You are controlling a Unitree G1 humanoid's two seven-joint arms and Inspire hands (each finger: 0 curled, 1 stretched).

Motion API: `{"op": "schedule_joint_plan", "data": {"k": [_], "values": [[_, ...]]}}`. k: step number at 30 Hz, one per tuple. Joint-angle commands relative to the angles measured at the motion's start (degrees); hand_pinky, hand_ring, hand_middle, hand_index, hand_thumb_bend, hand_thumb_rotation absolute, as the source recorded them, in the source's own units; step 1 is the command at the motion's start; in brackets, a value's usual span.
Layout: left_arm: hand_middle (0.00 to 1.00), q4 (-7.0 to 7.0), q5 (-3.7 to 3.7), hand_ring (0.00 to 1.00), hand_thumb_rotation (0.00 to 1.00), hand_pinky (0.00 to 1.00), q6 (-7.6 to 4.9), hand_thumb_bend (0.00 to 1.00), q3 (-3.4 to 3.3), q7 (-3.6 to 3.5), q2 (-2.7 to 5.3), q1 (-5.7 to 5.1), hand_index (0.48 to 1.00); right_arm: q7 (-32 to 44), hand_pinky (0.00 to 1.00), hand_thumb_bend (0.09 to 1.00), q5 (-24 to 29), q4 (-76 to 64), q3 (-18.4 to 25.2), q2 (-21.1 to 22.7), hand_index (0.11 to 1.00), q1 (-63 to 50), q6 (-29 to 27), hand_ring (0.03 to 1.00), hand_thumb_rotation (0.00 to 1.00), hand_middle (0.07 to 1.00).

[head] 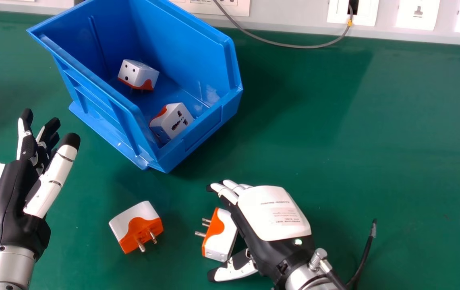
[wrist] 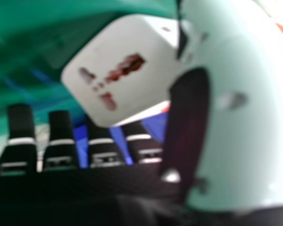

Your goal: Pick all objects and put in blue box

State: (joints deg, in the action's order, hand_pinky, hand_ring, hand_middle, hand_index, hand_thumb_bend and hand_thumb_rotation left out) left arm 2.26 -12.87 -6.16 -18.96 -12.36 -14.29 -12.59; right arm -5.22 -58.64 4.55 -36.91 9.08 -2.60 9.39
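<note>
Loose adapter: a chunky white-and-orange plug adapter, on the desk between the two hands, its orange face with metal pins turned toward the robot
Adapter at the right hand: a matching block, white with an orange band, pins aimed at the loose one; the right hand view shows dark socket holes in its white face
Right hand: opened out, long fingers extended past the adapter and thumb apart on its near side; whether it touches the block, I cannot tell
Left hand: wide open with nothing in it, left of the loose adapter
Adapters in the box: one farther in, another close to the near corner
Blue box: plastic, set at an angle, open on top
Desk: smooth and green, with faint reflections
Room: a pale wall with white sockets; a grey cable loops down onto the desk
Black cable: right of the right hand's wrist
Edges: the box's walls stand between its inside and the two adapters on the desk
Space: green desk spreads between box and right hand, and on toward the right
</note>
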Motion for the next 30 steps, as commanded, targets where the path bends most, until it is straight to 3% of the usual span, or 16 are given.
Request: {"op": "schedule_joint_plan", "data": {"k": [1,5,9,14,20,25,30], "values": [[0.97,1.79,-0.13,0.99,0.56,0.98,-0.68,0.48,-0.55,0.08,-0.29,0.02,0.941,2.03,0.74,0.600,0.82,2.78,-0.88,0.92,0.834,-0.37,0.17,0.829,0.23,0.862],[0.97,1.27,-0.21,0.99,0.55,0.97,-1.36,0.48,-0.57,-0.13,-0.23,0.31,0.941,0.41,0.70,0.585,1.82,3.58,-0.59,1.34,0.799,-0.09,-1.80,0.795,0.21,0.828],[0.97,2.06,-0.29,0.99,0.55,0.97,-1.01,0.48,-0.59,0.09,-0.06,-0.04,0.941,-1.51,0.60,0.551,1.88,4.17,-0.74,1.72,0.721,-0.03,-2.92,0.706,0.12,0.746],[0.97,2.46,-0.26,0.98,0.55,0.97,-0.90,0.47,-0.64,0.17,-0.16,-0.13,0.942,-3.52,0.51,0.520,2.12,5.35,-1.02,2.17,0.608,0.59,-4.46,0.597,0.12,0.659],[0.97,3.09,-0.19,0.98,0.55,0.97,-0.23,0.47,-0.59,0.33,-0.24,-0.38,0.942,-4.75,0.47,0.516,3.15,5.86,-0.72,2.44,0.597,0.70,-6.12,0.554,0.09,0.624],[0.97,2.99,0.30,0.98,0.55,0.97,-0.53,0.47,-0.44,0.41,-0.36,-0.26,0.942,-5.07,0.42,0.506,4.40,5.85,-0.38,2.55,0.585,0.54,-6.74,0.506,0.06,0.575],[0.97,2.28,-0.37,0.98,0.55,0.97,-0.82,0.46,-0.60,0.00,-0.33,0.11,0.942,-4.88,0.39,0.500,4.67,5.91,-0.20,2.28,0.575,0.74,-6.15,0.475,0.04,0.547]]}}
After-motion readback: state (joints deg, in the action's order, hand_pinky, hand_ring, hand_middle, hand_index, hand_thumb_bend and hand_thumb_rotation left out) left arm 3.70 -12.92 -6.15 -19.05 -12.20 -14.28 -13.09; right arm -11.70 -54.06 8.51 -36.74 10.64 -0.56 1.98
